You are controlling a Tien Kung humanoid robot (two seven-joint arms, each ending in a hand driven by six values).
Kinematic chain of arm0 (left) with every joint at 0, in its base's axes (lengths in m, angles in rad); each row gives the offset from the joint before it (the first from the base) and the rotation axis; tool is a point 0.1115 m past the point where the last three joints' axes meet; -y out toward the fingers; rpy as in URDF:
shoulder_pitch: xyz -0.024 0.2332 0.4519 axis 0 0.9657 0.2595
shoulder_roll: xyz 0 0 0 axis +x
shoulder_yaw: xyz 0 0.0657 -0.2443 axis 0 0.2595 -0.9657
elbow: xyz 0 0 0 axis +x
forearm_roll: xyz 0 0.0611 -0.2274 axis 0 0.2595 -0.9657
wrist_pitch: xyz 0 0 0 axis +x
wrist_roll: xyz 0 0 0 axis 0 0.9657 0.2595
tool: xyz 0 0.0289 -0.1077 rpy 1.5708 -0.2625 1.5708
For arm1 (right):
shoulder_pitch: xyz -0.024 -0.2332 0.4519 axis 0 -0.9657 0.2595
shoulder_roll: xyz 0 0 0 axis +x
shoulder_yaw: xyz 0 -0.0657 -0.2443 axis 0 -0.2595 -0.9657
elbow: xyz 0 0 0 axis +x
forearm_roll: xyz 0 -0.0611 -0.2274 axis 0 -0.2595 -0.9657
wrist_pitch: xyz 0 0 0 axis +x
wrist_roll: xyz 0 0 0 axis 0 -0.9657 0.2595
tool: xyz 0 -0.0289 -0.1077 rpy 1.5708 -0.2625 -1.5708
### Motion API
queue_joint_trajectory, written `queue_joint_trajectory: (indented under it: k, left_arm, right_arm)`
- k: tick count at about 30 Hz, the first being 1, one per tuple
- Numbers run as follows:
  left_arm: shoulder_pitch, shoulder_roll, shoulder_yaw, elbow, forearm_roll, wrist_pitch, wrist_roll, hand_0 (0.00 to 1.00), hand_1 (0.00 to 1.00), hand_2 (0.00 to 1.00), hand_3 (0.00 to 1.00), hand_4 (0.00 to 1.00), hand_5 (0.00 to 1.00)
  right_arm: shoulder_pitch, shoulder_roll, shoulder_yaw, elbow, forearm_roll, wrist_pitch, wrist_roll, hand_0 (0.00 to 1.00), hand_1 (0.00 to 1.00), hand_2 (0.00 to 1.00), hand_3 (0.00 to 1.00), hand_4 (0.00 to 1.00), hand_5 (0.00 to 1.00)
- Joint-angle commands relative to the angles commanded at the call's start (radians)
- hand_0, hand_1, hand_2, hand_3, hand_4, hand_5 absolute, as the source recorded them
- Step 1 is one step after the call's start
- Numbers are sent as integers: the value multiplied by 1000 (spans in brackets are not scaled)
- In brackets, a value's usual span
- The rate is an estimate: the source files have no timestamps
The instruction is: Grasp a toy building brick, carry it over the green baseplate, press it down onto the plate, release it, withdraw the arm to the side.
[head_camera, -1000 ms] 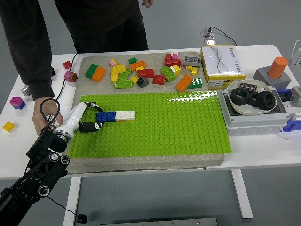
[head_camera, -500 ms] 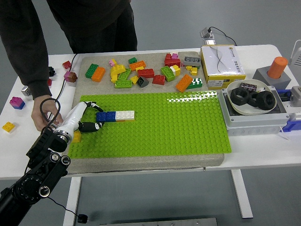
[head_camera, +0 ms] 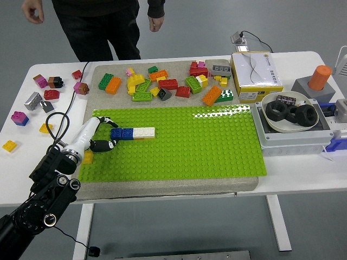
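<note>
The green baseplate [head_camera: 190, 141] lies on a grey mat at the table's middle. Blue and white bricks [head_camera: 143, 132] sit in a row on its left part. My left hand [head_camera: 108, 135], white with black fingertips, reaches in from the lower left. One finger lies above the row's left end and the curled fingers [head_camera: 103, 145] lie below it, closing on that end. A pile of loose bricks [head_camera: 162, 84] lies on the mat beyond the plate. My right arm is out of view.
A person stands at the far side, both hands hanging beyond the table. Loose bricks [head_camera: 43, 96] lie on the table's left. A yellow-white box [head_camera: 255, 76], a bowl of black toy tyres on a grey case and an orange cone [head_camera: 320, 78] stand at the right.
The person has pulled the arm away from the table's left side and stepped back, uncovering bricks there. My left hand and the blue bricks have not moved.
</note>
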Motion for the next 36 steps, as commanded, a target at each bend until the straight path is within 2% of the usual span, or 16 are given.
queue_joint_trajectory:
  k: [17,36]
  left_arm:
    - [21,8,23,-55,29,-9,34,975,926,907,579,503,2]
    - [26,4,11,-86,41,8,23,974,926,907,579,507,2]
  right_arm:
    - [1,0,1,0,3,-1,3,632,617,673,711,773,963]
    - [4,-1,6,0,-1,-3,2,633,618,672,711,773,964]
